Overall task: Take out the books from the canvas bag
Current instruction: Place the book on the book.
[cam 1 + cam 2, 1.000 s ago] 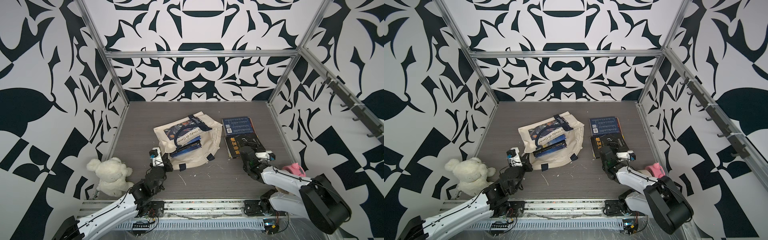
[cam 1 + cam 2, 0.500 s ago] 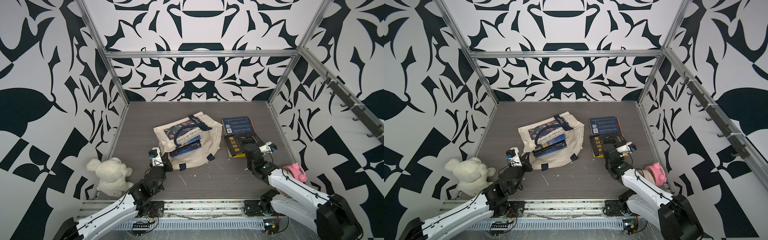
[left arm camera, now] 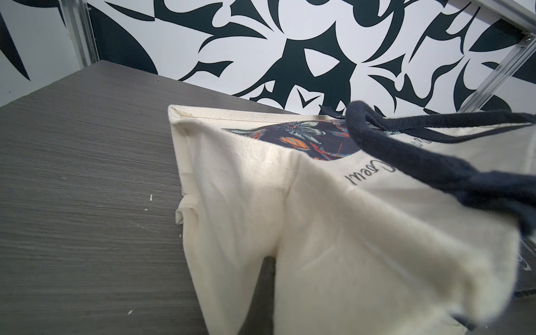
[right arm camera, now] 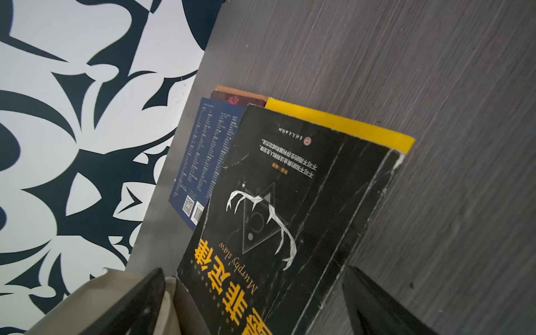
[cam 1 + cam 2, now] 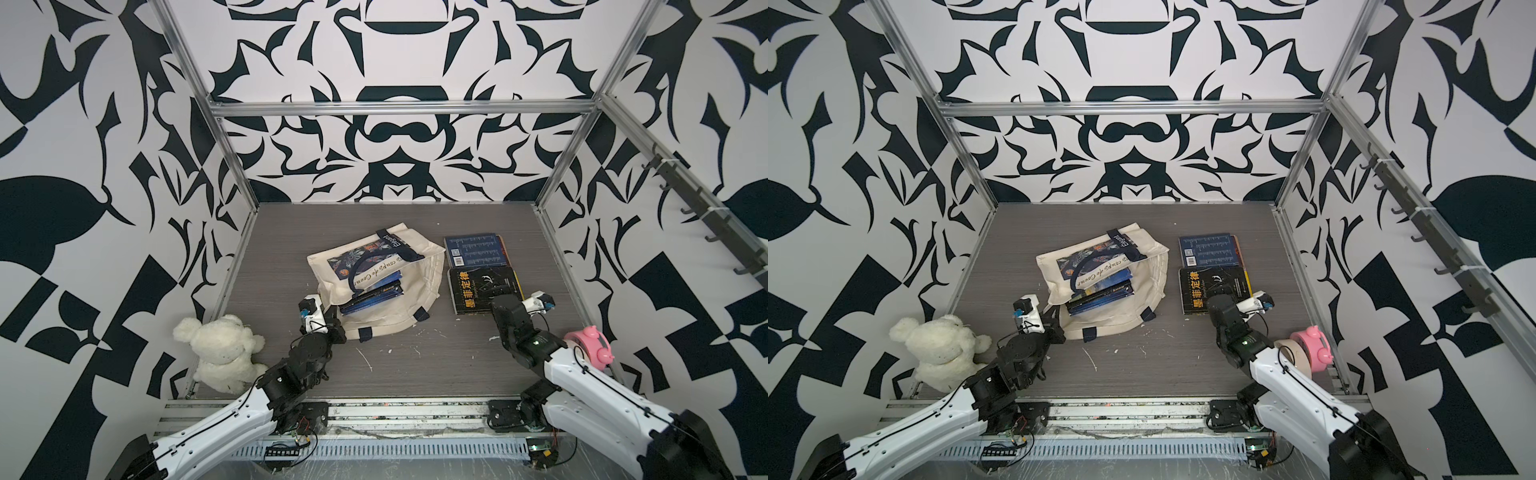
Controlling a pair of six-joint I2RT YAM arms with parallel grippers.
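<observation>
The cream canvas bag [image 5: 415, 303] [image 5: 1142, 303] lies on the table with its mouth toward me. A stack of dark blue books [image 5: 370, 296] [image 5: 1100, 291] shows inside the bag. Right of the bag, a blue book [image 5: 476, 249] [image 4: 206, 162] and a black book with yellow lettering [image 5: 478, 286] [image 4: 275, 217] lie flat, the black one on a yellow book [image 4: 339, 124]. My left gripper [image 5: 332, 322] [image 5: 1054, 322] is shut on the bag's near left edge, and cloth [image 3: 319, 232] covers its jaws. My right gripper [image 5: 498, 298] [image 4: 255, 307] stands open over the black book's near edge.
A white plush bear [image 5: 220, 353] sits at the near left. A pink toy [image 5: 594, 345] and a tape roll [image 5: 1293, 355] lie at the near right beside my right arm. Patterned walls with metal posts close in three sides of the table.
My right arm has shifted pose and its wrist has moved slightly right, staying at the black book's near edge. The left arm and bag have not moved, but the black book has shifted and turned slightly.
</observation>
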